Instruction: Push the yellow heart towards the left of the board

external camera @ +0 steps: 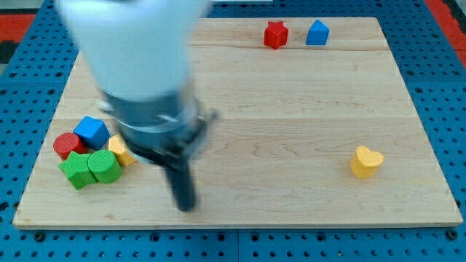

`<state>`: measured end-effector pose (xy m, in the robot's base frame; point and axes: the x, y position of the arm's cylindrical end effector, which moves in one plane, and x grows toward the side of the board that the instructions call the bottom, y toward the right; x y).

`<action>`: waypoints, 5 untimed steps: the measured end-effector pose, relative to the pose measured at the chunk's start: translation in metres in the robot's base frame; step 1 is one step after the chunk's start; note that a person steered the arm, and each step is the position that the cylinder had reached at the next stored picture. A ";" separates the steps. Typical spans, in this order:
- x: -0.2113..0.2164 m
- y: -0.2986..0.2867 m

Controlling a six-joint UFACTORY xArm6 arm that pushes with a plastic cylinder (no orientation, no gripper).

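Observation:
The yellow heart lies on the wooden board at the view's right, near the bottom right. My tip is a dark rod end near the bottom edge, left of centre, far to the left of the heart. It touches no block. The arm's blurred white and grey body fills the view's upper left.
A cluster sits at the view's left: a blue cube, a red cylinder, a green block, a green cylinder and a yellow block. A red star and a blue block lie at the top.

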<state>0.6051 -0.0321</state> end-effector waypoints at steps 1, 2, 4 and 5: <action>0.013 0.093; -0.003 0.201; -0.051 0.269; -0.054 0.274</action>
<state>0.5508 0.2423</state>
